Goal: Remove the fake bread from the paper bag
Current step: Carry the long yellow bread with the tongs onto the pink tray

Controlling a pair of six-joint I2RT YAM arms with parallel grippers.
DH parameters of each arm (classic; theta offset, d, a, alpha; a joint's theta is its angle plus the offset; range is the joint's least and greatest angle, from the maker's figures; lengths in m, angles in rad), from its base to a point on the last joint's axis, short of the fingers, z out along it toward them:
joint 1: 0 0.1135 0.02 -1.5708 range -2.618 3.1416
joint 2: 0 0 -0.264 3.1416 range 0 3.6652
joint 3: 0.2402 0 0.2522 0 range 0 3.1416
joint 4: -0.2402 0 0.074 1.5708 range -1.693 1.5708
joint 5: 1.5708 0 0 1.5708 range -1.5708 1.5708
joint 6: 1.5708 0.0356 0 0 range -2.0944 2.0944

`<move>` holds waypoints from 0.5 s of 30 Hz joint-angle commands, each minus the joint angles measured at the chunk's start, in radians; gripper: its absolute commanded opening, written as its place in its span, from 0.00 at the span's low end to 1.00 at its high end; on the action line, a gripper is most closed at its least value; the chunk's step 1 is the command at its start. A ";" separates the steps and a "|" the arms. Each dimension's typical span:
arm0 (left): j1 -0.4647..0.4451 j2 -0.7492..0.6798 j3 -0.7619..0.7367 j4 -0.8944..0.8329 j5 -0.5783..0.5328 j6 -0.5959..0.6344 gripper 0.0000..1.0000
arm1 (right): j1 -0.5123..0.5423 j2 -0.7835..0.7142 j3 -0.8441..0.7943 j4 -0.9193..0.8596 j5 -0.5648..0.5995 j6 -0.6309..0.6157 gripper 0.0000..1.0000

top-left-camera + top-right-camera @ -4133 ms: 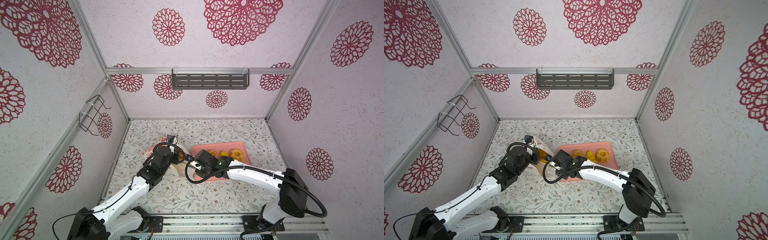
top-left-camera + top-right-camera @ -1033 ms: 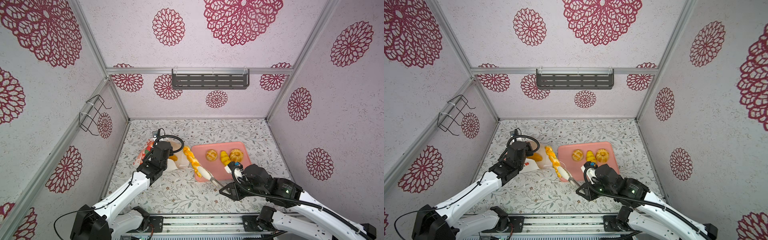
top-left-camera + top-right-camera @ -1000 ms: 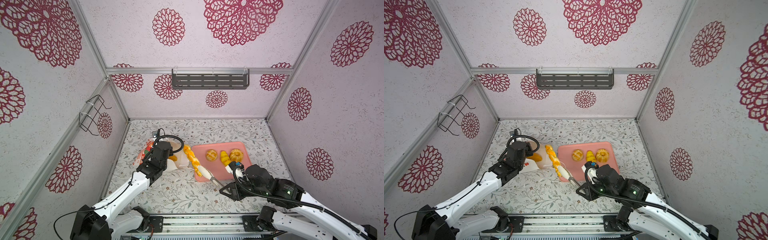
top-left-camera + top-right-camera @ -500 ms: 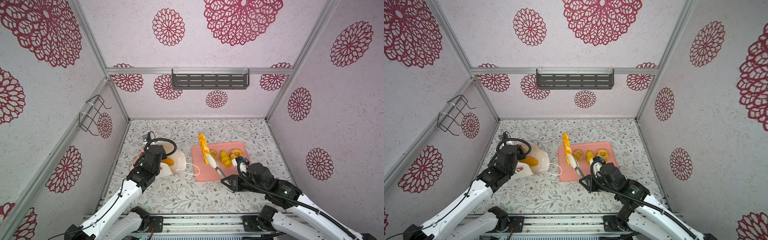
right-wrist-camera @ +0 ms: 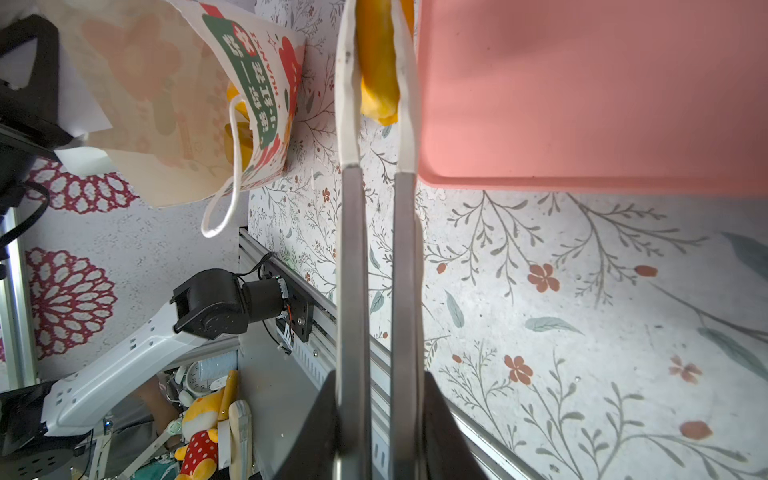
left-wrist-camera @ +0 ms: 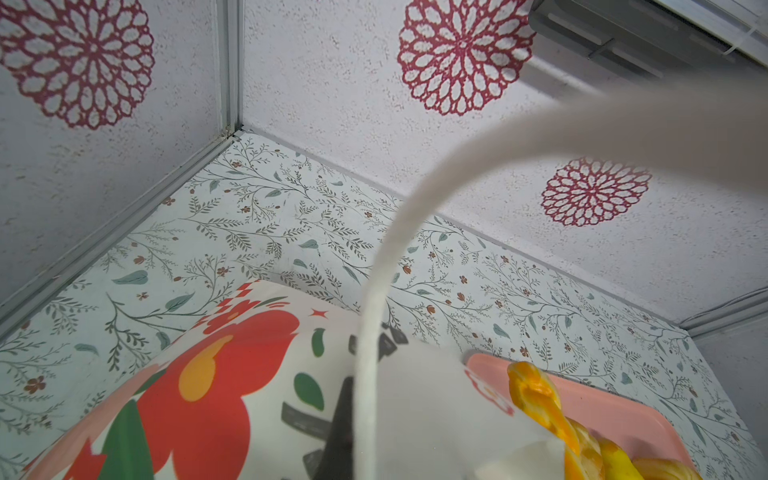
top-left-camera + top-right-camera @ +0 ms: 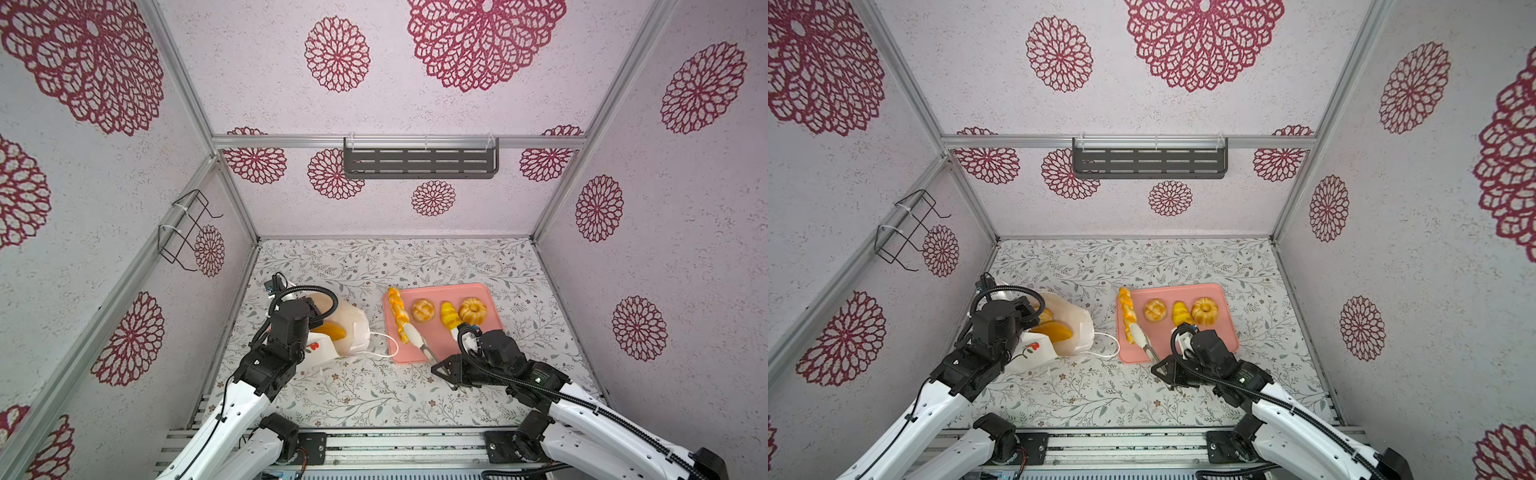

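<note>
White paper bag [image 7: 1082,329] half-hides a loaf [image 7: 1054,331] (orange).

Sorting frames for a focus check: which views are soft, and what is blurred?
Left wrist view: the white cord handle crosses close to the lens, badly out of focus; the print on the paper bag slightly soft. Right wrist view: the pink tray soft, the tabletop sharp. Both top views: sharp.

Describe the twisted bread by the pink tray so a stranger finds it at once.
Find the flat pink tray right of the white paper bag. Along its left edge runs the twisted golden-orange bread stick, pinched in white-tipped metal tongs. Unlike the rounder breads beside it, it is long and braided.
</note>
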 commanded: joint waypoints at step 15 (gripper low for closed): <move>0.009 -0.007 -0.009 0.010 0.035 -0.039 0.00 | -0.018 0.022 -0.137 0.255 -0.020 0.078 0.05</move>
